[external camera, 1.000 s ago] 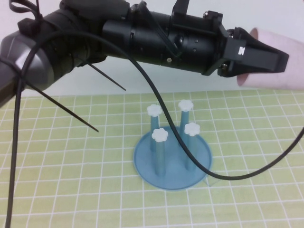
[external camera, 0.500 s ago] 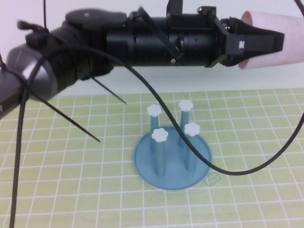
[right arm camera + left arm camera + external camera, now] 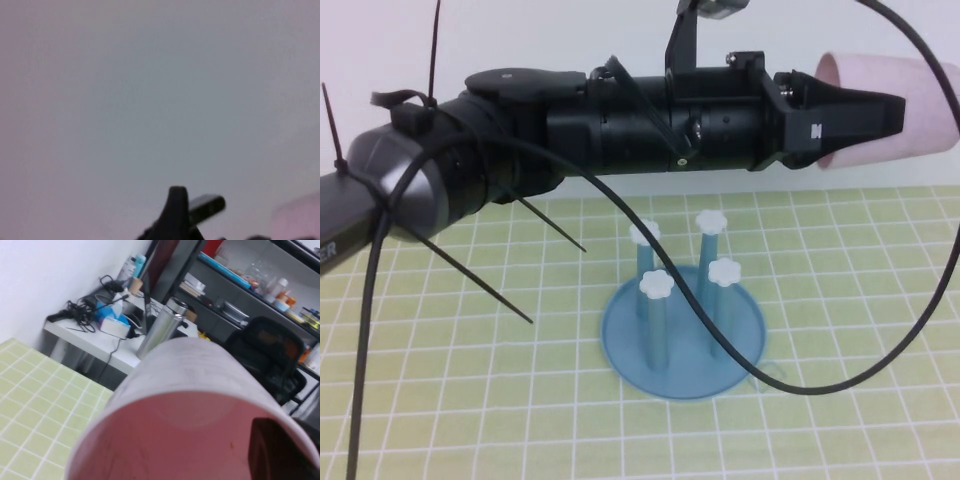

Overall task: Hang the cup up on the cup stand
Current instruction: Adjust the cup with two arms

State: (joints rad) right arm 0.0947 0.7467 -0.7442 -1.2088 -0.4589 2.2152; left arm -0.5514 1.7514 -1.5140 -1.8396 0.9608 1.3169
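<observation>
Your left gripper reaches across above the table, its fingers clamped on the cup, which lies sideways in the air. The cup stand sits well below on the checked mat, its posts bare.

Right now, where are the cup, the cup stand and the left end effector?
cup [image 3: 910,105], high view, pale outer wall.
cup stand [image 3: 625,335], high view, bare blue base.
left end effector [image 3: 865,115], high view, black fingers clamping the cup.

Even, bright, diffuse light in high view; shadows faint on green grid mat. Left arm near lens, slightly soft. Left wrist view: cup close, blurred; background sharper. Right wrist view: hazy grey-pink blank, defocused.
</observation>
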